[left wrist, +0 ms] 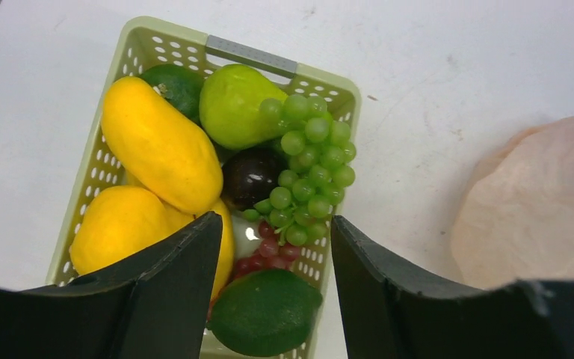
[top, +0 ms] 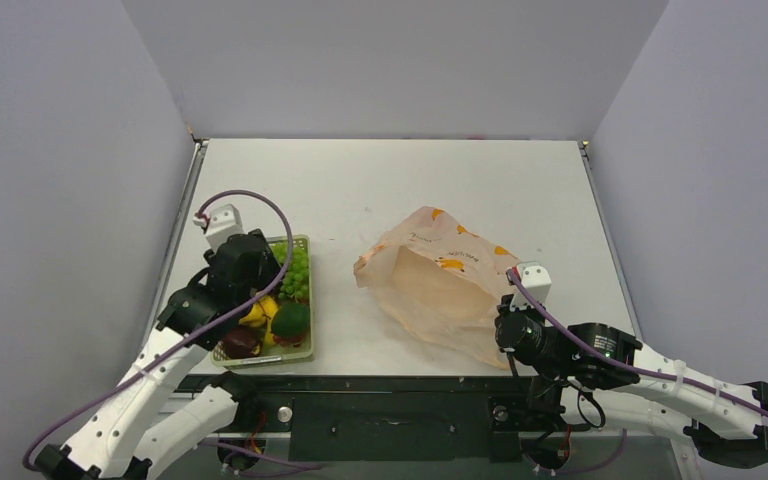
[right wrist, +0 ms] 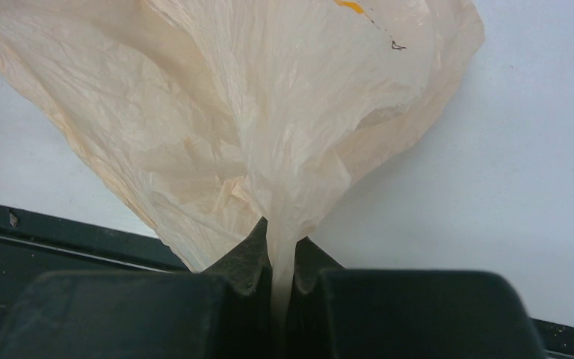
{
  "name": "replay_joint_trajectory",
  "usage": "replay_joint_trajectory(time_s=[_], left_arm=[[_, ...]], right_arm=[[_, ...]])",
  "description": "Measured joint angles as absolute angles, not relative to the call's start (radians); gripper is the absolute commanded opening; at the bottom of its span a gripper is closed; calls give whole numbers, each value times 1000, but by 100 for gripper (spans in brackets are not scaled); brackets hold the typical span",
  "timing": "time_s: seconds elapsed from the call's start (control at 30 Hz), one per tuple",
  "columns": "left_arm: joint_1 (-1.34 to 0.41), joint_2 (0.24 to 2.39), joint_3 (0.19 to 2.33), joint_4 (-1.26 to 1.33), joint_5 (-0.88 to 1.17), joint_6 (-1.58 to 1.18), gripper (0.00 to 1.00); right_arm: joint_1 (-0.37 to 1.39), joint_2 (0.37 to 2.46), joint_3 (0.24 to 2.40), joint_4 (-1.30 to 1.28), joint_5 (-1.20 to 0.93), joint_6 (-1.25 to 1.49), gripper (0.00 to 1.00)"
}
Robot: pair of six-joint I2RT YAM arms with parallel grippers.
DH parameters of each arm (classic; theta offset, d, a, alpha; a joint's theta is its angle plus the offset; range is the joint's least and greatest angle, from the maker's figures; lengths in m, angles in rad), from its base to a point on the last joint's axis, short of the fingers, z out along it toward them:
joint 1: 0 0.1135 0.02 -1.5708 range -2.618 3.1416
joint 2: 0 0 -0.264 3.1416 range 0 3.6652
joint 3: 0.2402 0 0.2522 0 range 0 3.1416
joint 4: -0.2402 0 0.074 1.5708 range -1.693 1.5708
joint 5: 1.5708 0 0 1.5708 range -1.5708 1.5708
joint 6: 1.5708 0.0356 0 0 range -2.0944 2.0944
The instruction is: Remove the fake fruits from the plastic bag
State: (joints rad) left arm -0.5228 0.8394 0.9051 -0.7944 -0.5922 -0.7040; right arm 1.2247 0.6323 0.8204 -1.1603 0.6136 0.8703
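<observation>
1. Top view: a light green lattice plastic basket (top: 300, 352) sits at 8 o'clock on the white table (top: 460, 180). It is packed with small glossy fake fruits (top: 290, 320). The left hand (top: 257, 288) hangs just above them.
2. Top view: the thin, crinkly, translucent peach-orange plastic bag (top: 440, 285), printed with yellow-orange bananas, lies at 4 o'clock on the table, well apart from the basket. The right hand (top: 508, 322) meets the bag's 5 o'clock corner by the table's near edge.
3. Left wrist view: the left hand's two black fingers (left wrist: 172, 284) stand apart with nothing between them, so it is open and empty.
4. Left wrist view, inside the basket:
   - a long yellow fruit (left wrist: 161, 146) lies at 10 o'clock;
   - a yellow-green pear (left wrist: 232, 105) lies at 12;
   - a bunch of green grapes (left wrist: 310, 161) lies at 2;
   - a dark purple round fruit (left wrist: 250, 176) sits in the middle;
   - a dark green lime (left wrist: 265, 310) lies at 6, under the hand;
   - the bag shows at 3 o'clock, outside the basket.
5. Right wrist view: the right hand's fingers (right wrist: 243, 262) are pressed together on a gathered fold of the plastic bag. The rest of the bag fans out toward 12 o'clock over the table.
</observation>
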Motion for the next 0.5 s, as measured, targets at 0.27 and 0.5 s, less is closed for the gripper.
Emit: replay_joint_trajectory(time_s=[0.27, 0.5], left_arm=[[-521, 597, 796, -657, -278, -805, 54], [-564, 593, 558, -305, 47, -1031, 51]], right_arm=[[1225, 632, 820, -1160, 613, 869, 0], [1225, 632, 820, -1159, 613, 866, 0]])
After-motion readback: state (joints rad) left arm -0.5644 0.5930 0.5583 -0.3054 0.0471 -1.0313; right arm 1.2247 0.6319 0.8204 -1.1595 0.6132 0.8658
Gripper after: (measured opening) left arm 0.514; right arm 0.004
